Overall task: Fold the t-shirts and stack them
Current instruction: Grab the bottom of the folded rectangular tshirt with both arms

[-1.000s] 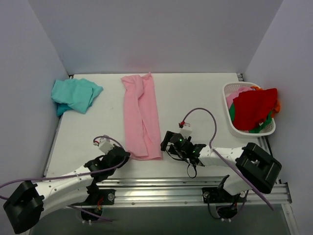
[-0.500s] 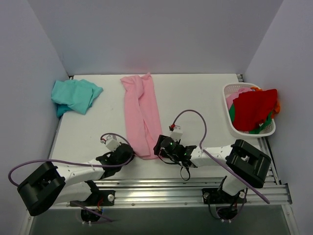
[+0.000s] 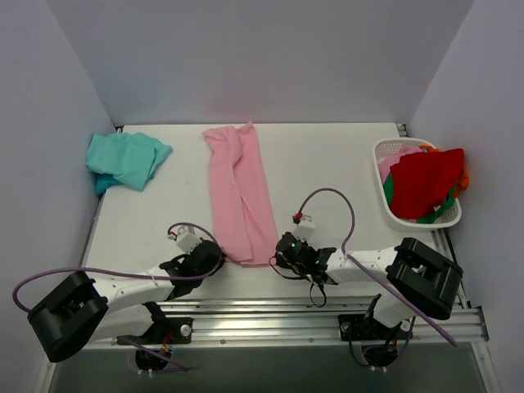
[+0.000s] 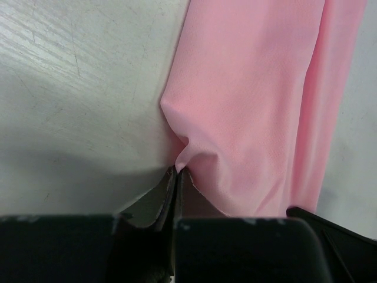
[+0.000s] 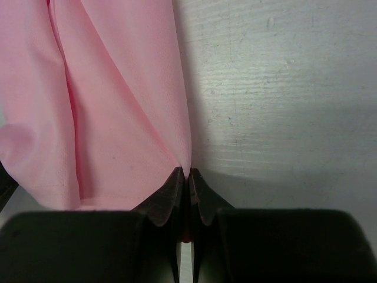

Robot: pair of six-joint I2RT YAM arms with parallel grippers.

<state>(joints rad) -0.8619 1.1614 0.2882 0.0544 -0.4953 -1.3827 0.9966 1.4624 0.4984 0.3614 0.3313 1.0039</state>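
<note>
**Entry: both pincers closed on the near hem of the pink t-shirt**

Left pincer (image 4: 178, 171): jaws pressed together, no gap visible. A small pucker of pink cloth runs down into the tips, so I log this as a grip on the pink t-shirt (image 3: 239, 192), at its near-left corner. The fabric fans up and away from the pinch point; bare table (image 4: 76, 76) lies to the left of it.

Right pincer (image 5: 186, 173): jaws also together, tips meeting at the right edge of the same shirt, near its near-right corner. The cloth edge comes down into the tips. I log it as gripped, though only a thin sliver of fabric is caught. Bare table surface is to the right of the tips.

Overhead view: the pink t-shirt lies as a long narrow strip running from far to near, left of the table's centre, with lengthwise folds. My two pincers sit low at its near end, one at each corner, arms reaching in from the near edge.

The teal t-shirt (image 3: 124, 160) is crumpled at the far-left corner of the table, well apart from the pink one and from both pincers.

A white basket (image 3: 379, 155) stands at the right edge, with a red garment (image 3: 426, 182) heaped on top.
</note>
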